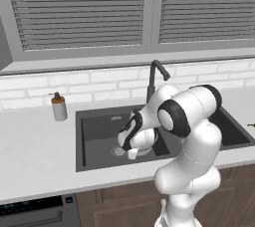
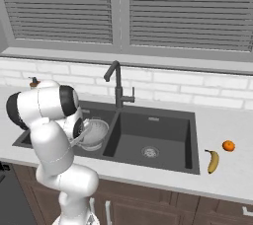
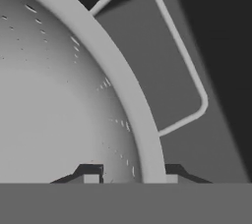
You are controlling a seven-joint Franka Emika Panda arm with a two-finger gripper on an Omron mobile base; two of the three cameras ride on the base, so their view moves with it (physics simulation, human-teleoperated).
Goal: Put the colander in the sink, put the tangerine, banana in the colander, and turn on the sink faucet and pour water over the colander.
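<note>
We see the claw (image 3: 129, 178) open at the colander (image 3: 59, 100) rim, fingers straddling it, inside the sink (image 2: 163, 120) left basin. Banana (image 2: 213, 161) and tangerine (image 2: 228, 145) lie on bench (image 2: 225, 177) at sink's 3 o'clock.

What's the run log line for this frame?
stage: colander into sink | gripper: astride colander rim, in left basin | banana, tangerine: counter right of sink

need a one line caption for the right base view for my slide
Arm has its open gripper at the rim of the colander in the left basin of the sink; banana and tangerine wait on the counter to its right.
</note>
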